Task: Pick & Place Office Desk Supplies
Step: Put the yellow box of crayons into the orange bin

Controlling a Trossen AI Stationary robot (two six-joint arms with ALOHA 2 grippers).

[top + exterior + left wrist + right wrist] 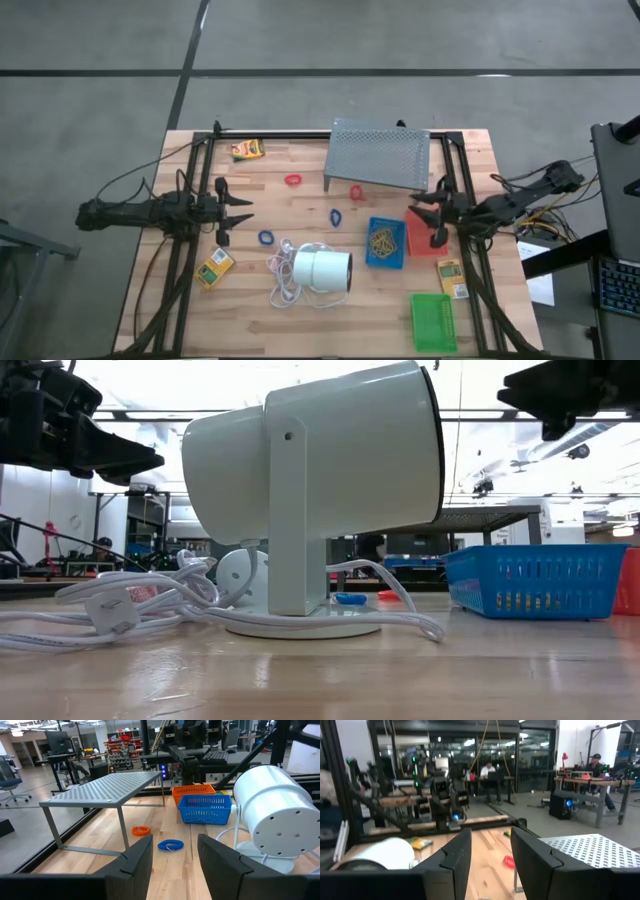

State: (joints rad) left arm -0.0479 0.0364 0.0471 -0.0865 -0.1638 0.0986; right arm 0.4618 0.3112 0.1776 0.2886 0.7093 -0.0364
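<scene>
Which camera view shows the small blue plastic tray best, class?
The high view: the small blue plastic tray shows whole from above, tan rubber bands inside. The low view and left wrist view show only its mesh side. The right wrist view does not show it.

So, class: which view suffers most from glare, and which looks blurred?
Low view: bright ceiling lights wash out the background behind the white lamp. Right wrist view: soft and smeared, the red loop barely defined. High view: evenly lit, weak shadows.
</scene>
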